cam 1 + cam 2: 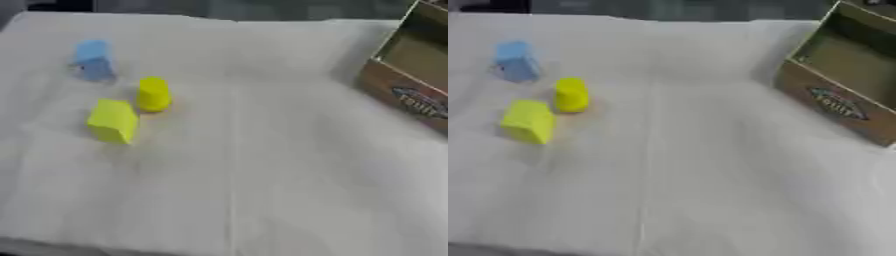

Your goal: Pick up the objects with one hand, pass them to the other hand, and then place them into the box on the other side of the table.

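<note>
Three small blocks stand on the white cloth at the left. A blue block (93, 60) is farthest back. A yellow cylinder (153, 94) stands upright a little in front and to the right of it. A yellow-green block (113, 121) sits nearest, just left of the cylinder and apart from it. An open cardboard box (842, 85) stands at the right edge of the table. Neither of my hands shows in either view.
The white cloth (262, 165) covers the whole table and has a fold line running front to back through the middle. The table's far edge meets a dark background at the top.
</note>
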`<state>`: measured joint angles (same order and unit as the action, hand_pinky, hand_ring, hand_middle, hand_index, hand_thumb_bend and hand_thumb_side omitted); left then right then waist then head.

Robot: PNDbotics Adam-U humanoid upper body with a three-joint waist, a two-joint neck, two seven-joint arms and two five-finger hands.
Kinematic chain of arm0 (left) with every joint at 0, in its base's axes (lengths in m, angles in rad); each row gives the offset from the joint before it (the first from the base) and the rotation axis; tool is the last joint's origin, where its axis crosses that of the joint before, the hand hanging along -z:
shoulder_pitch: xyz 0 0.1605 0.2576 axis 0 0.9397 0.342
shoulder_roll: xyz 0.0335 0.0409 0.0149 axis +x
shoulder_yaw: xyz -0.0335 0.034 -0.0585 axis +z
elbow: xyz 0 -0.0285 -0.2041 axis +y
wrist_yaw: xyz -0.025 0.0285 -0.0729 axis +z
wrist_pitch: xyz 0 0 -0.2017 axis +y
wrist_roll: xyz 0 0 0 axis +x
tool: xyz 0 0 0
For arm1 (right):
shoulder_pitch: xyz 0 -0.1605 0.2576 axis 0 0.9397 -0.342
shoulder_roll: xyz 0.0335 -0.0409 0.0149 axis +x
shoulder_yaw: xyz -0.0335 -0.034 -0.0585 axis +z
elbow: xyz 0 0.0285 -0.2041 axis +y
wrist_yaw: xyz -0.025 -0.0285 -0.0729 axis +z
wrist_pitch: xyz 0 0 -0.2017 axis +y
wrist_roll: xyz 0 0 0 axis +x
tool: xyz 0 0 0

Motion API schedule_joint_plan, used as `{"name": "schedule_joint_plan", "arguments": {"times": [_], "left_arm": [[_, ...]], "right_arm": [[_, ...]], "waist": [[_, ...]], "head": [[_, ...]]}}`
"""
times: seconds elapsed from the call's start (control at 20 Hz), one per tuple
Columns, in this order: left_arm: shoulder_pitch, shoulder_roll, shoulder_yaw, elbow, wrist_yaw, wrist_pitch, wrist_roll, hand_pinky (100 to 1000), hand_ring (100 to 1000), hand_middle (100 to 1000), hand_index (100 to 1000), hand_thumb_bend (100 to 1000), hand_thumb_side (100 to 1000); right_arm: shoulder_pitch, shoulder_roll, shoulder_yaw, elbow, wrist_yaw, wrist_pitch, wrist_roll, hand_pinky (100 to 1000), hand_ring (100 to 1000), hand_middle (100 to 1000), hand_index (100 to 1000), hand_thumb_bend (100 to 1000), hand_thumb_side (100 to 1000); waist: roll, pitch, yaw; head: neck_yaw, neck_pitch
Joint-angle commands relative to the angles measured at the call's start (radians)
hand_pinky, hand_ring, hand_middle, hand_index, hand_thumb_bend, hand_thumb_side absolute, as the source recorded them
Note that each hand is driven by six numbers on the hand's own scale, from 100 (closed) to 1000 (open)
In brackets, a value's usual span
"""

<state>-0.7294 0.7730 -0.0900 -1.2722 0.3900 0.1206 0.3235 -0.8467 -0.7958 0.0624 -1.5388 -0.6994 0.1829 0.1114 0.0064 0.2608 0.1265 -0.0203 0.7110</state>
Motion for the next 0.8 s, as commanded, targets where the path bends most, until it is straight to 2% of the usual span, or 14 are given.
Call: {"name": "schedule_joint_plan", "arguments": {"times": [0.05,0.35,0.5,0.6,0.65,0.7,0.8], "left_arm": [[-0.008,0.049,0.006,-0.018,-0.001,0.002,-0.003,795,694,646,767,462,847],[-0.003,0.057,0.004,-0.026,-0.008,0.007,-0.013,794,695,650,752,453,839],[0.002,0.089,-0.013,-0.058,-0.089,0.012,-0.062,799,703,659,763,434,793],[0.005,0.127,-0.031,-0.115,-0.213,0.014,-0.170,807,721,678,784,439,776],[0.005,0.151,-0.040,-0.155,-0.286,0.014,-0.244,812,733,691,798,542,781],[0.005,0.174,-0.047,-0.196,-0.356,0.014,-0.322,817,742,702,808,454,764],[0.005,0.220,-0.063,-0.279,-0.456,0.016,-0.481,820,751,714,819,459,794]], "right_arm": [[-0.013,-0.021,-0.007,-0.020,0.004,0.002,0.000,991,872,810,937,169,547],[-0.008,-0.024,-0.008,-0.026,0.000,0.004,-0.001,990,869,808,936,166,547],[-0.005,-0.029,-0.008,-0.034,-0.001,0.003,-0.002,989,868,808,936,163,546],[-0.003,-0.034,-0.008,-0.039,0.001,0.002,-0.003,989,867,808,936,163,546],[-0.001,-0.037,-0.007,-0.041,0.002,0.001,-0.004,989,867,807,936,163,547],[0.000,-0.038,-0.007,-0.042,0.004,0.001,-0.004,989,867,807,936,163,548],[0.001,-0.040,-0.005,-0.043,0.008,0.002,-0.003,989,866,807,936,163,550]], "waist": [[0.000,-0.039,0.003],[-0.001,-0.037,0.003],[0.000,-0.036,0.001],[0.002,-0.034,0.000],[0.003,-0.033,0.000],[0.004,-0.032,0.000],[0.006,-0.030,0.000]], "head": [[0.006,-0.007],[-0.004,-0.016],[-0.007,-0.016],[-0.012,-0.015],[-0.014,-0.015],[-0.015,-0.014],[-0.015,-0.014]]}}
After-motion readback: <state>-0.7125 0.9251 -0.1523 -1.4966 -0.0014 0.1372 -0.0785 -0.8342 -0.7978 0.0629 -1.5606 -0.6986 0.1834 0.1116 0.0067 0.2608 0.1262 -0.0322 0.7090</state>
